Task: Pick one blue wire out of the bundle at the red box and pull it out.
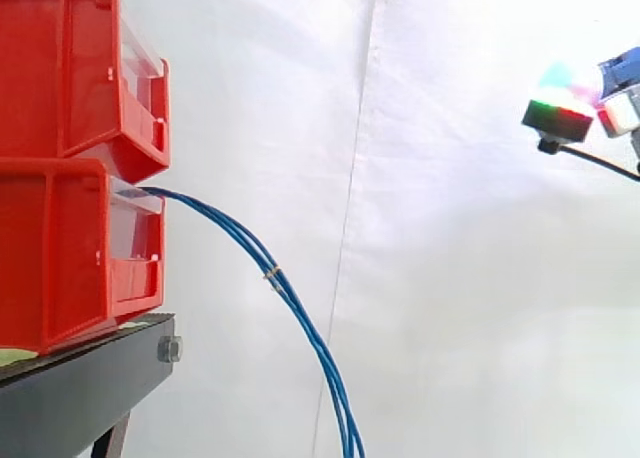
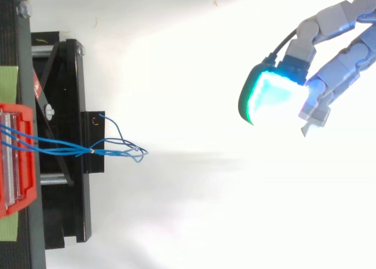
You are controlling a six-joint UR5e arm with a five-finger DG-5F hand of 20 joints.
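Currently the robot hand [image 2: 339, 68] hangs high and far to the right of the work, well apart from the bundle of blue wires [image 1: 285, 290], so the step in hand looks like the approach before any grasp. Two red bins are stacked on a black stand [image 1: 80, 388] at the left, before a white curtain [image 1: 450, 278]. The wires leave the front of the lower red bin [image 1: 60, 258] and arc downward past the stand's edge to the bottom of the side view. A small pale tie [image 1: 271, 273] binds them partway along. From above, the strands fan apart a little beyond the tie, and one strand curls away on its own toward the stand. To do this step well, the hand should probably come in level toward that fanned stretch, where a single strand can be told from its neighbours. It should close on one wire alone, then draw it away from the bin along the line the wire already follows. A sideways tug could drag the tied bundle with it. The hand holds nothing and touches nothing. Its fingers reach forward bent at the joints, with the glowing fingertips [image 2: 270, 96] near one another. Glare from the pads washes out the top view, so the exact gap is hard to judge.
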